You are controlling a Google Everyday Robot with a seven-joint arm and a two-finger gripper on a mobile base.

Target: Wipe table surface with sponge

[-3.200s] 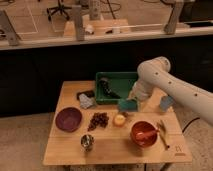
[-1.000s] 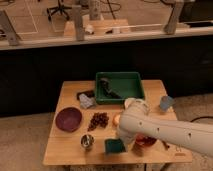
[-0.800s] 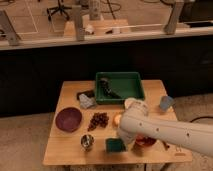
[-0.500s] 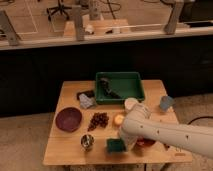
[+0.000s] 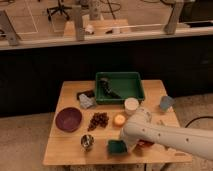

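Note:
A dark green sponge (image 5: 117, 147) lies on the wooden table (image 5: 70, 152) near its front edge, in the middle. My gripper (image 5: 131, 144) is at the sponge's right side, at the end of the white arm (image 5: 165, 138) that reaches in from the right. The gripper holds the sponge.
A green tray (image 5: 120, 88) stands at the back. Around the sponge are a small metal cup (image 5: 87, 141), grapes (image 5: 99, 120), an orange (image 5: 119, 120), a white cup (image 5: 131, 105) and a purple bowl (image 5: 68, 119). A grey cloth (image 5: 86, 100) and a blue cup (image 5: 165, 103) lie farther back.
The arm has come down from the tray to the table's front with the sponge. In the last second it sank lower, uncovering the white cup; the sponge barely shifted.

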